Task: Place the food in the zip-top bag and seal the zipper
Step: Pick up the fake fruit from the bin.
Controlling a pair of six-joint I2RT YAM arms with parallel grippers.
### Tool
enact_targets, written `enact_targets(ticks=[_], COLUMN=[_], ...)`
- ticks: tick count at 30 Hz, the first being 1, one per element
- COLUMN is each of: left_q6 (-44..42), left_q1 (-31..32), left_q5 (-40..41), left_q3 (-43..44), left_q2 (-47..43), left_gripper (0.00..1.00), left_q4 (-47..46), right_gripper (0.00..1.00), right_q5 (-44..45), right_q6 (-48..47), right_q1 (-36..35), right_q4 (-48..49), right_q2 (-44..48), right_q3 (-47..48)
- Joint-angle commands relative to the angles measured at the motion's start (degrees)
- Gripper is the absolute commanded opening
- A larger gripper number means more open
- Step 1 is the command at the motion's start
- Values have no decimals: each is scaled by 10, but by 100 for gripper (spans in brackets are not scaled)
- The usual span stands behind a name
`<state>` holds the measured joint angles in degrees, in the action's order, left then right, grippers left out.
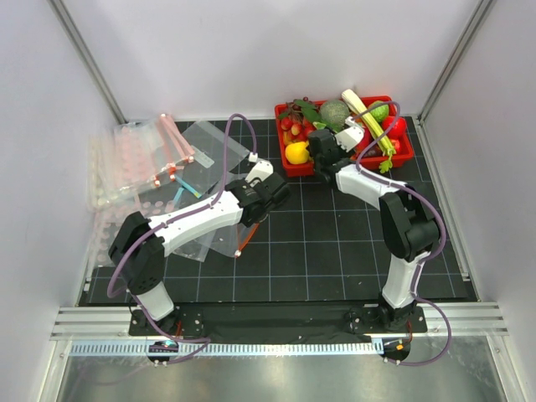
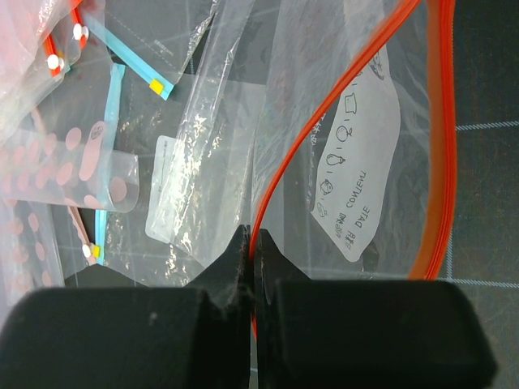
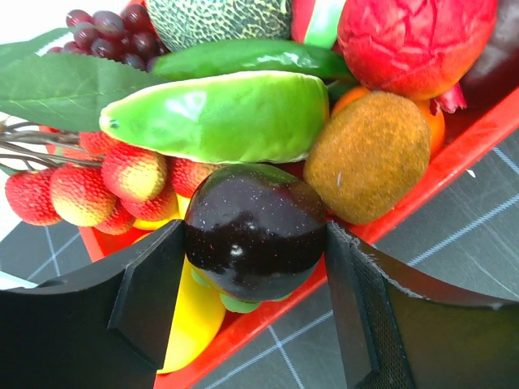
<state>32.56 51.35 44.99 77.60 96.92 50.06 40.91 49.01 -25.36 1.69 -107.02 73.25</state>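
— How far along are we?

— Just starting. The bag (image 2: 357,162) lies left of the tray (image 3: 422,190). I see no food in it, and its zipper (image 2: 442,162) gapes open. Filling and sealing are all left to do.

— What are my grippers doing?

— The left gripper (image 2: 251,243) is pressed tight on the bag's mouth. Only its own camera shows that. The right gripper (image 3: 255,267) is over the tray's near edge, and its jaws touch both sides of a dark fruit (image 3: 251,235). From the top, the arm hides that fruit.
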Motion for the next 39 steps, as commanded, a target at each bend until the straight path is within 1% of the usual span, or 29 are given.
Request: enact_targets(ticks=[1,7,9,10,13,14,17,21,22,25,28,34,37,39], left_q6=[8,8,8,8,12,12,10,5,4,4,3,0,1,3], left_q1=[2,2,2,2,3,3,2,2,2,3,2,3,3,3], left_q5=[13,13,14,16,29,30,24,9,3,-1,-8,-26,-27,-19], left_q3=[4,4,4,4,7,7,4,4,4,4,2,0,-1,1], left_q2=[-18,-17,-17,-16,-17,-16,-18,-16,-14,-15,-16,-13,-10,-7], left_gripper=[0,0,0,0,0,0,0,0,0,0,0,0,0,0], left_q4=[4,3,3,4,10,10,5,-6,-7,-9,-15,-28,-30,-28], right_gripper=[60,59,57,56,56,56,54,48,48,47,45,45,45,45], right_q5=[19,4,-14,-25,-63,-72,-120,-201,-243,-311,-357,-385,-378,-376], right_q6=[-2,-17,-28,-49,-54,-56,-60,-63,-66,-74,-74,-52,-55,-48], right_q1=[2,3,3,2,2,2,2,2,1,-9,-28,-86,-114,-128], right_q4=[48,60,61,62,53,57,67,62,61,60,64,118,140,178], right_q2=[24,58,69,80,102,123,174,241,256,305,351,430,438,430], right_q3=[-6,-14,-13,-13,-23,-32,-71,-129,-138,-180,-228,-332,-360,-387])
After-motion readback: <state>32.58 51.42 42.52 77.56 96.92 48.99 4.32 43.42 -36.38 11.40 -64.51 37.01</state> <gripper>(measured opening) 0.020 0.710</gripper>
